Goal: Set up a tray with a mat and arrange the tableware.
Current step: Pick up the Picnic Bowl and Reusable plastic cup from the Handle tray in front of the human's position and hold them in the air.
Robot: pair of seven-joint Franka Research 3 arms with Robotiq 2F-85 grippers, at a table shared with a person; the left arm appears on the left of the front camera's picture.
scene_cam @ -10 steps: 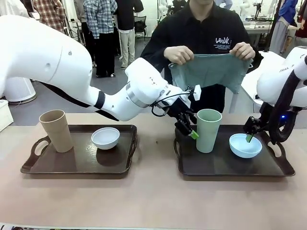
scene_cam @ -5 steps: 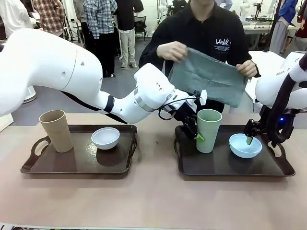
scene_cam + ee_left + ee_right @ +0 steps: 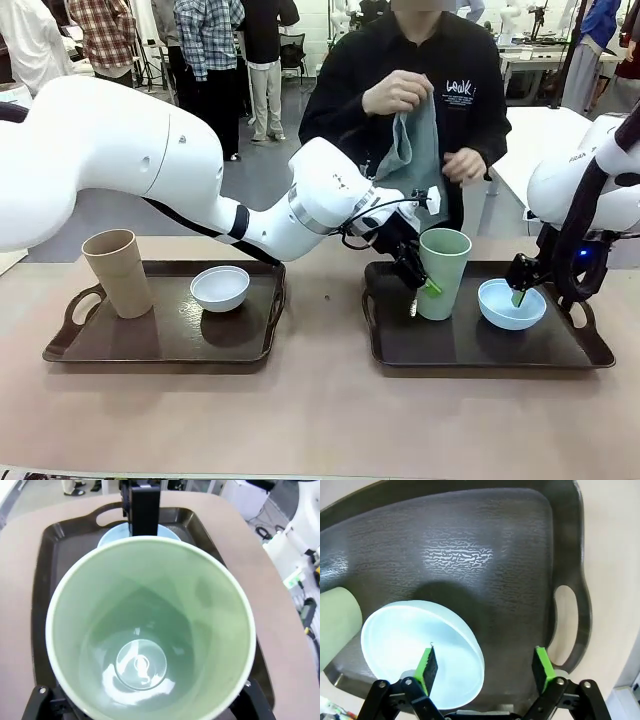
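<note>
Pale green tumbler [image 3: 442,275] is grasped by the left gripper [image 3: 425,282]; the right gripper [image 3: 485,665] straddles the light blue bowl [image 3: 505,305], unclenched. The mat [image 3: 415,150] hangs from the person's hand [image 3: 397,92], and the tray [image 3: 470,345] is unlined.

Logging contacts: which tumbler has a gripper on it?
The pale green tumbler on the right-hand tray, gripped by the left gripper; the beige tumbler stands untouched on the other tray.

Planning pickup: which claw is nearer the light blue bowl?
Right. The right claw straddles the rim of the small round light blue bowl; the left claw clasps the tall pale green tumbler beside it.
</note>
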